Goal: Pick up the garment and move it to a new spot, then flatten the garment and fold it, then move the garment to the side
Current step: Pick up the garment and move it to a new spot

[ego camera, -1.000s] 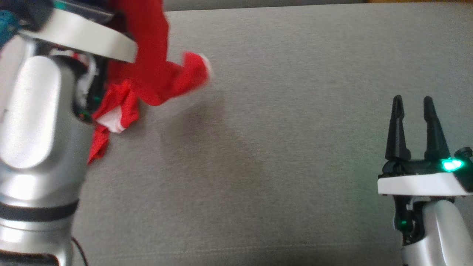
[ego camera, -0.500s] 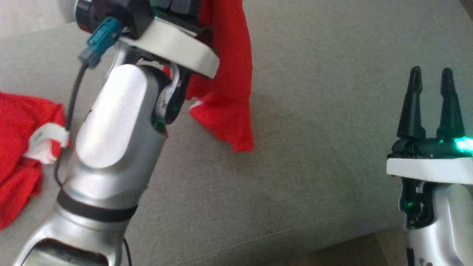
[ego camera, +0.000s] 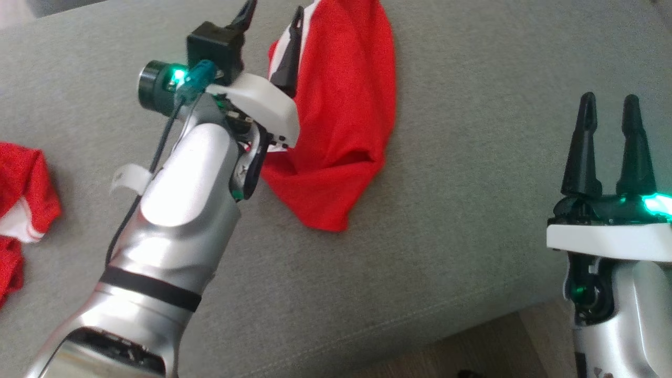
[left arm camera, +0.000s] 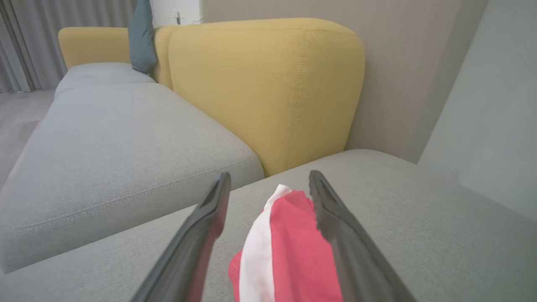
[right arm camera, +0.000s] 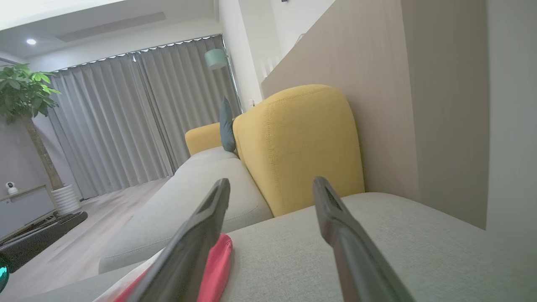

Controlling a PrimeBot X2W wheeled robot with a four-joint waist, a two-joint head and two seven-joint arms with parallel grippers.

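At a guess, close to the end of the first step: red garment (ego camera: 341, 121) lying on the grey sofa cushion (ego camera: 472, 220), bunched and doubled over on itself, gripped by neither arm. Judged as not yet done: flattening, folding and the shift to the side, going by the crumpled lie. For the left gripper (ego camera: 274, 7), fingers spread apart and clamped on nothing, poised at the garment's far, white-striped edge. In the left wrist view, that striped edge (left arm camera: 289, 239) between and below the two fingers; impossible to tell whether touching either finger. For the right gripper (ego camera: 609, 100), well apart from the garment, over the cushion's near right part, fingers likewise parted and empty. Off at the head view's left edge, a second red cloth (ego camera: 21, 184) with white trim, separate from the garment and well apart from both grippers.
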